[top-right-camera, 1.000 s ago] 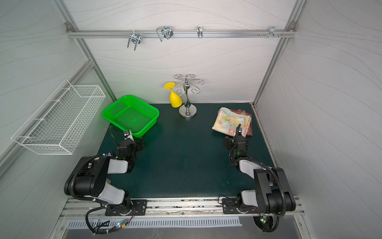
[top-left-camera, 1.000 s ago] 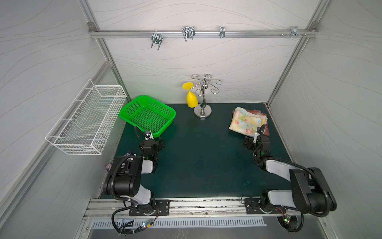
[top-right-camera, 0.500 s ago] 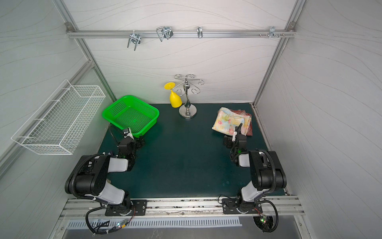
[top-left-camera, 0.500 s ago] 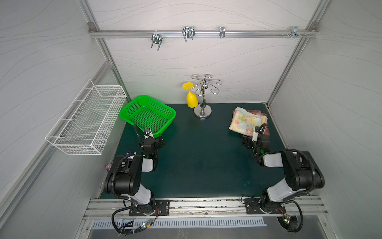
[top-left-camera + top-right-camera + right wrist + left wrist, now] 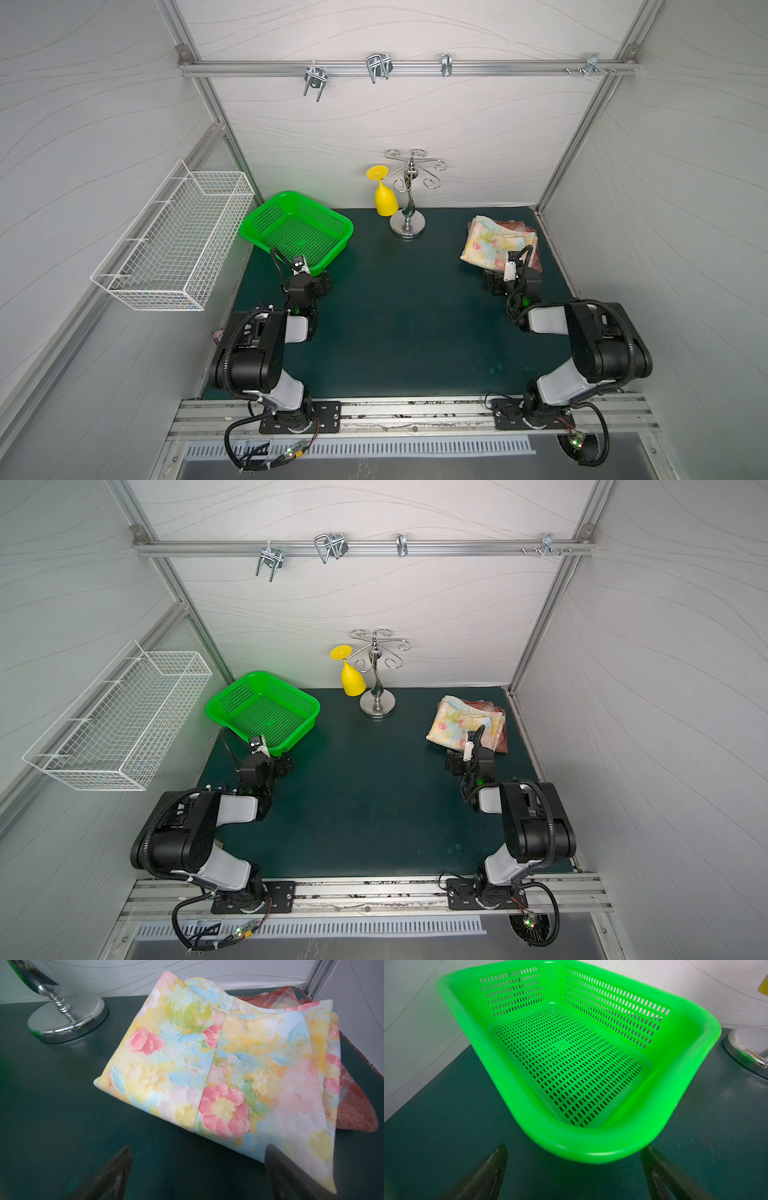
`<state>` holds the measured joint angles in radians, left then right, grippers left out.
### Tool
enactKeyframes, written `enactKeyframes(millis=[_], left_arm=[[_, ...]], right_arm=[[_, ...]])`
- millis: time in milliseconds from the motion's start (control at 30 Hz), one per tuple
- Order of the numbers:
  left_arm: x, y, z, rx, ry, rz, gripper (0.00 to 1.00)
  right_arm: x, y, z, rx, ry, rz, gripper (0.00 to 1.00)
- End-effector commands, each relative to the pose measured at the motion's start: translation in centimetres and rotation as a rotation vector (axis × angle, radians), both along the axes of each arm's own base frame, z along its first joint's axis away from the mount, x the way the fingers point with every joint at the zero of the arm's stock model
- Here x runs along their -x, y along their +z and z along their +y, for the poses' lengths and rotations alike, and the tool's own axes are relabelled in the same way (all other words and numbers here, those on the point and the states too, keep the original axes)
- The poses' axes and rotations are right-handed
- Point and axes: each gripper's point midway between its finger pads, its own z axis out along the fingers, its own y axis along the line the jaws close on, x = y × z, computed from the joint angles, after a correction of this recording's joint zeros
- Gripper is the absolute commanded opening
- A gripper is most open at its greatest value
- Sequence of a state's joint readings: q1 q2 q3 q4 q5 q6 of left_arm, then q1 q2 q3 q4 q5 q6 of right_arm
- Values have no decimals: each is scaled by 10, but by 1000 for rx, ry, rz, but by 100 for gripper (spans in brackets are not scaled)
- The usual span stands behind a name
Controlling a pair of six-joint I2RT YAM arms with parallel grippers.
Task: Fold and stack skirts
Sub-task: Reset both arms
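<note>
Two skirts lie folded in a stack at the mat's back right corner in both top views. The pale floral skirt [image 5: 492, 245] [image 5: 459, 725] [image 5: 228, 1059] lies on top. The red-brown plaid skirt [image 5: 515, 226] [image 5: 484, 706] [image 5: 357, 1105] peeks out beneath it. My right gripper [image 5: 513, 284] [image 5: 469, 762] [image 5: 198, 1147] rests low on the mat just in front of the stack, open and empty, one fingertip [image 5: 276, 1159] by the floral edge. My left gripper [image 5: 316, 284] [image 5: 276, 766] [image 5: 575, 1146] is open and empty, facing the green basket's [image 5: 347, 226] [image 5: 591, 1151] near corner.
A chrome glass stand [image 5: 408, 226] [image 5: 62, 1022] with a yellow glass [image 5: 384, 199] stands at the back middle. A white wire basket [image 5: 174, 245] hangs on the left wall. A purple wrapper [image 5: 217, 334] lies off the mat's left edge. The side wall is close to the stack.
The right arm's elbow has drawn back and up toward its base while its gripper stayed in front of the skirts. The left arm has barely moved. Both grippers remain open.
</note>
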<state>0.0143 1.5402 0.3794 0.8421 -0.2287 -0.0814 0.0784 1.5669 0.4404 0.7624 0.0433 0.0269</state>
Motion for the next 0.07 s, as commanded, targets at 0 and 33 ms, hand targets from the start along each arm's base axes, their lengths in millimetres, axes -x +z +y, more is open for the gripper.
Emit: enactKeyframes(millis=[0,33], left_arm=[[-10,12,2,-7,-1,-39,100],[-10,13,2,-8,0,-40,100]], right_arm=[[-4,7,4,19,19,-27,99],[-4,6,4,21,17,-26,99]])
